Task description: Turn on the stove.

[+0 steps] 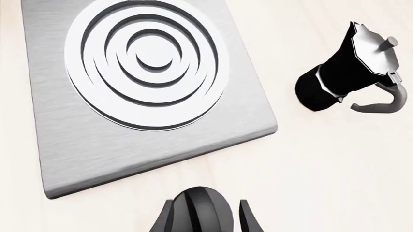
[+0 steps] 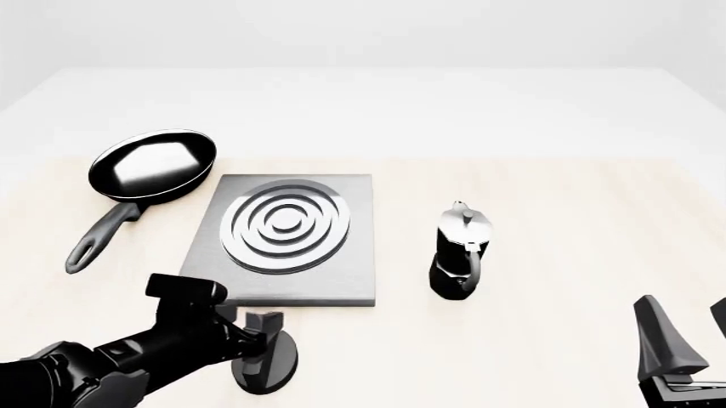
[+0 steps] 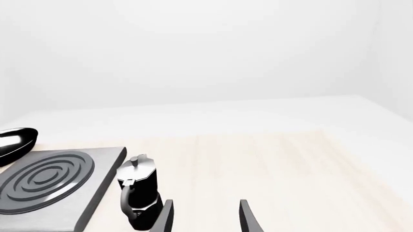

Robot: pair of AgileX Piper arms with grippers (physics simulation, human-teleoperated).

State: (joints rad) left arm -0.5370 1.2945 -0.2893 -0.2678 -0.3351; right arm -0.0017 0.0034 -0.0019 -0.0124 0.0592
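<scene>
The stove (image 2: 291, 240) is a flat square brushed-grey slab with concentric silver burner rings, left of the table's middle; it also shows in the left wrist view (image 1: 145, 96) and the right wrist view (image 3: 48, 186). Its small black ridged knob (image 2: 270, 367) stands on the table just in front of the slab. My left gripper (image 2: 263, 344) is open with a finger on each side of the knob (image 1: 201, 209). In the left wrist view a small gap shows between the knob and one finger (image 1: 249, 220). My right gripper (image 2: 689, 333) is open and empty at the front right, far from the stove.
A black-and-silver moka pot (image 2: 460, 253) stands upright just right of the stove; it also shows in the left wrist view (image 1: 345, 70) and the right wrist view (image 3: 139, 193). A black frying pan (image 2: 151, 166) lies behind the stove to the left, handle pointing toward me.
</scene>
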